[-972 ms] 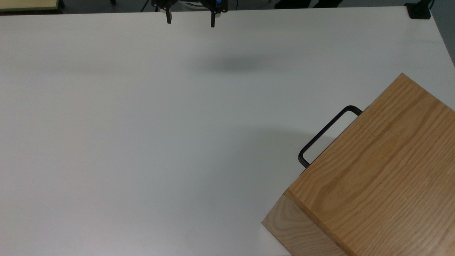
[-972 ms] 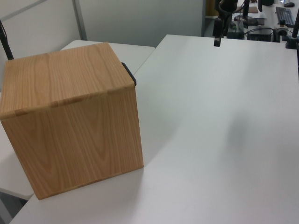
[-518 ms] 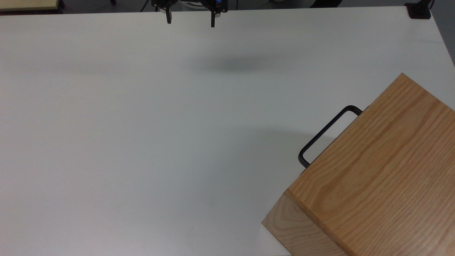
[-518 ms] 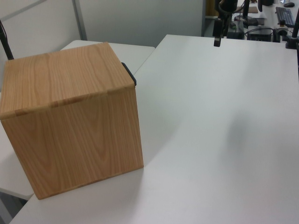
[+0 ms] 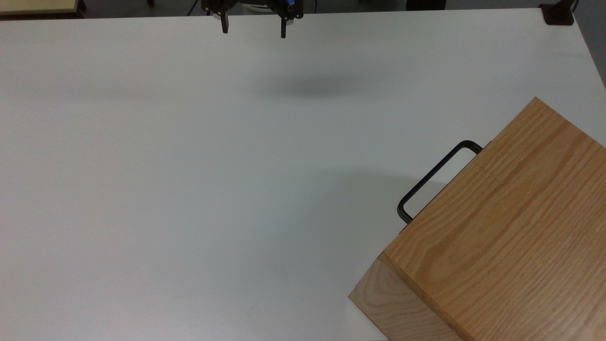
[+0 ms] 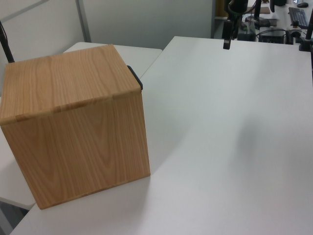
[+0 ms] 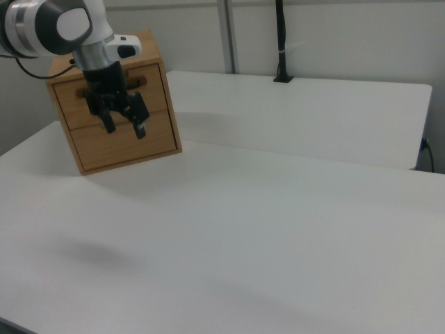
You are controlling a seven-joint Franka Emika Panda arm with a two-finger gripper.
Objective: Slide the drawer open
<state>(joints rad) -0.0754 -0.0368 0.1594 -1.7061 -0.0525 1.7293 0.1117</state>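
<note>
An oak-grain box (image 5: 502, 227) sits at the top view's lower right. The drawer's black bar handle (image 5: 433, 179) juts out from under the box's top edge. In the right view the drawer (image 7: 154, 90) is the upper front panel, flush with the casing, and the arm partly covers its handle. My gripper (image 5: 254, 29) hangs open above the table's far edge in the top view, well away from the box, with nothing between its fingers. It also appears in the left view as gripper (image 6: 227, 38) and in the right view as gripper (image 7: 125, 126).
The white table (image 5: 199, 180) stretches wide between gripper and box. A black clamp (image 5: 558, 14) sits at the top view's upper right corner, and another post (image 7: 280, 42) rises in the right view. A second panel (image 7: 128, 145) lies below the drawer.
Almost nothing differs. The gripper has edged a few pixels down in the top view, and the box and handle have stayed put.
</note>
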